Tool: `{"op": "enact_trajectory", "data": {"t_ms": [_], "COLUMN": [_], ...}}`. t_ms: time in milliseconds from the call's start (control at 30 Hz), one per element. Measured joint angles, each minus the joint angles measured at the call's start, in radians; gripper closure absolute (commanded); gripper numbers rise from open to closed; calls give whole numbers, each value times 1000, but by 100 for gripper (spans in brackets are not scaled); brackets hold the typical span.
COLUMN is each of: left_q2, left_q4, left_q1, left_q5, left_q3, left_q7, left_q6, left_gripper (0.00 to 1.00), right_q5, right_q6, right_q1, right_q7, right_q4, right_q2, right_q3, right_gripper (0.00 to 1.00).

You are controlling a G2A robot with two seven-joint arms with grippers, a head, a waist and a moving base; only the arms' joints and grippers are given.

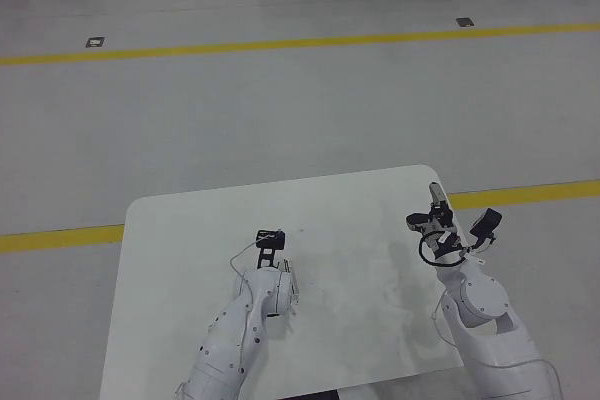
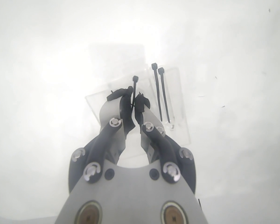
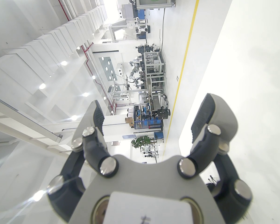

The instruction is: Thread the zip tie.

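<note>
Left end effector (image 2: 131,95) clamps the zip tie (image 2: 135,80), head jutting past its tips; right end effector (image 3: 151,104) spread apart.

The zip tie (image 2: 135,83) in the left gripper (image 2: 133,96) is black, and so are the two spare zip ties (image 2: 158,94) in a clear, colourless tray (image 2: 177,89). The table (image 1: 340,220) is plain white. The right gripper (image 3: 152,101) has silver-grey fingers (image 3: 224,113) with black ribbed pads (image 3: 201,115). The floor (image 1: 280,110) is pale grey, crossed by yellow lines (image 1: 280,45).
</note>
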Motion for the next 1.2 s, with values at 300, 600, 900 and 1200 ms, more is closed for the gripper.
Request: {"op": "enact_trajectory", "data": {"t_ms": [300,600,900,1200], "left_q2": [1,16,29,34], "left_q4": [-35,-240,-349,-357], "left_q1": [9,68,67,59], "left_q5": [0,0,-175,-300], "left_q3": [3,29,-32,-65], "left_q7": [-4,-106,-212,-216], "left_q6": [0,0,-115,-159], "left_gripper": [100,100,100,100], "right_q5": [0,0,0,0], "right_q6": [0,0,0,0], "right_q1": [0,0,0,0], "right_q7": [0,0,0,0], "right_q4": [0,0,0,0], "right_q2": [0,0,0,0], "right_q3": [0,0,0,0], "right_gripper": [0,0,0,0]}}
